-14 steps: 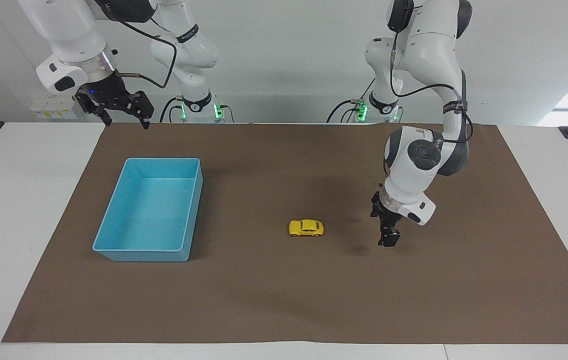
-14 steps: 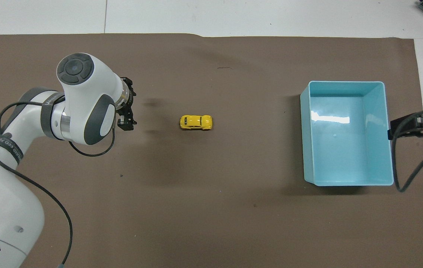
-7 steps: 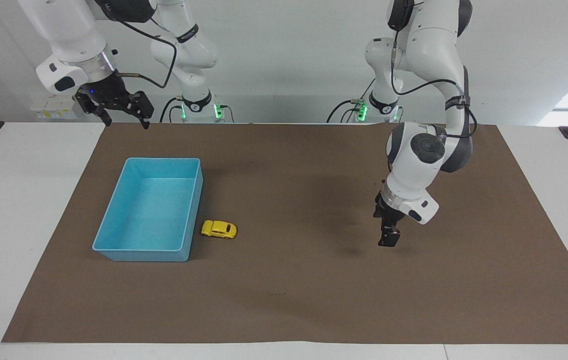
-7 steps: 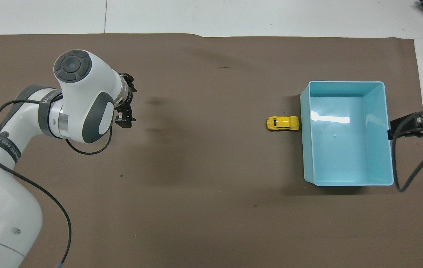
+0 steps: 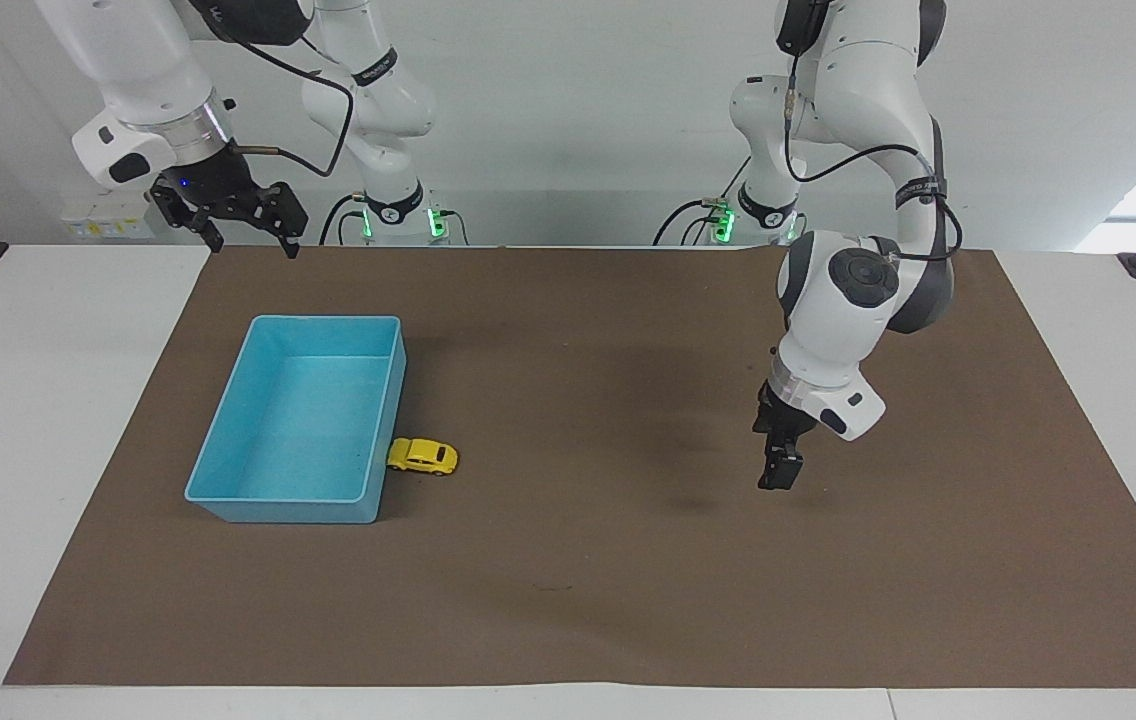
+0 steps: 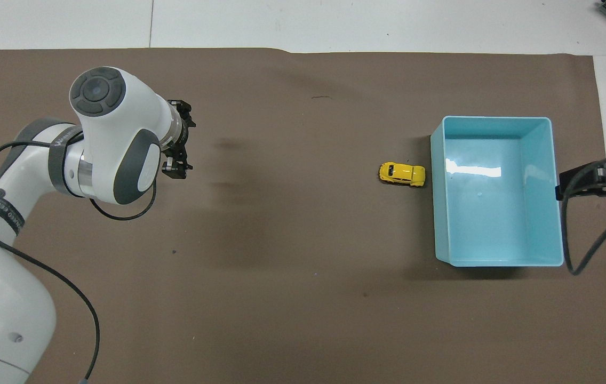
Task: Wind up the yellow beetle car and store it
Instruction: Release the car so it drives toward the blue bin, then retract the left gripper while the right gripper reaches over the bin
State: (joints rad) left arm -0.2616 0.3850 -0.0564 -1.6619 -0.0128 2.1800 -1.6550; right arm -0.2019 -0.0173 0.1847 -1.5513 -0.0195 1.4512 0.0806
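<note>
Brown mat (image 5: 628,600): yellow beetle car (image 5: 422,456) beside bin (image 5: 228,490)

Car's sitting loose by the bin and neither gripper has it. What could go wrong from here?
1. The yellow beetle car sits on the mat beside the light blue bin, not in it; on its wheels, it may roll if nudged.
2. It lies close to the bin wall, so fingers may catch the wall.
3. The left gripper hangs far off; the right gripper, waiting raised, looks better placed.

One high camera faces the robots across the table; another looks steeply down; both cover the brown mat (image 5: 628,600).
</note>
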